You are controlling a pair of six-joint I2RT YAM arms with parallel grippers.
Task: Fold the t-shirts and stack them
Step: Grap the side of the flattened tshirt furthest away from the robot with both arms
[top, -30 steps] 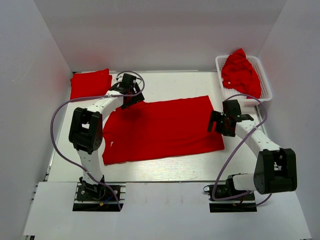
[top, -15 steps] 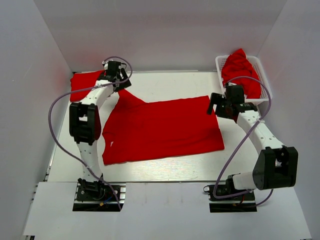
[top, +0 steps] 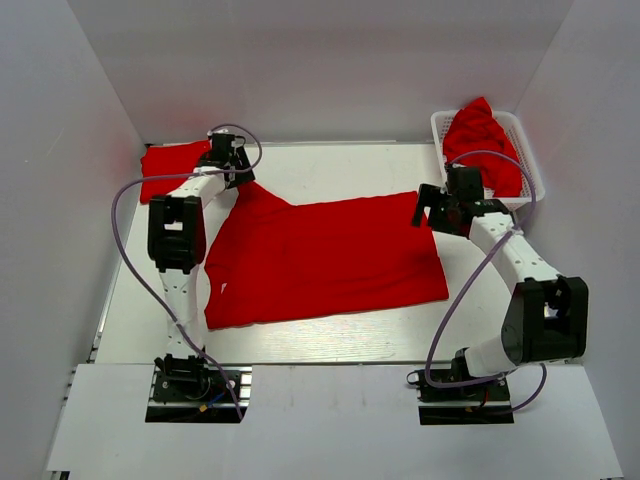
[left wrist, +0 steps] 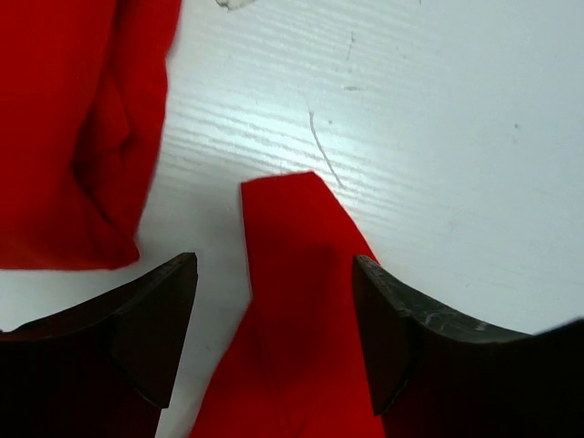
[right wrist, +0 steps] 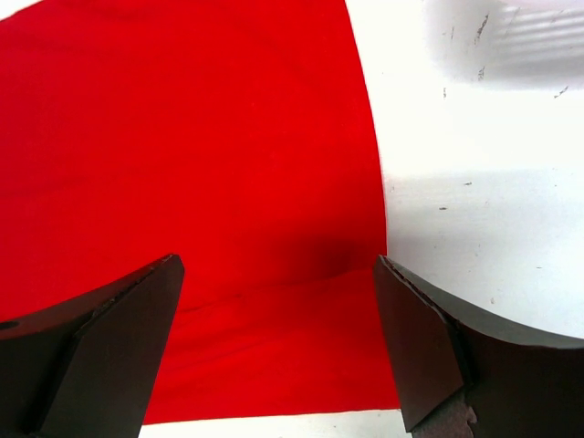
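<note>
One red t-shirt (top: pixel 325 258) lies spread flat mid-table, its far-left corner drawn out to a point. My left gripper (top: pixel 232 168) is open over that corner; in the left wrist view the corner (left wrist: pixel 294 274) lies on the table between the fingers (left wrist: pixel 151 333). A folded red t-shirt (top: pixel 170 166) lies at the back left and also shows in the left wrist view (left wrist: pixel 73 128). My right gripper (top: pixel 433 212) is open over the shirt's far-right corner; in the right wrist view the cloth (right wrist: pixel 228 182) spans the gap between its fingers (right wrist: pixel 429 351). More red t-shirts (top: pixel 480 140) are heaped in the basket.
The white lattice basket (top: pixel 533 165) stands at the back right, close behind the right arm. White walls close in the table on the left, back and right. Purple cables loop off both arms.
My left gripper moved back and left, and the shirt's far-left corner got drawn out to a point with it. My right gripper moved back to the far-right corner.
</note>
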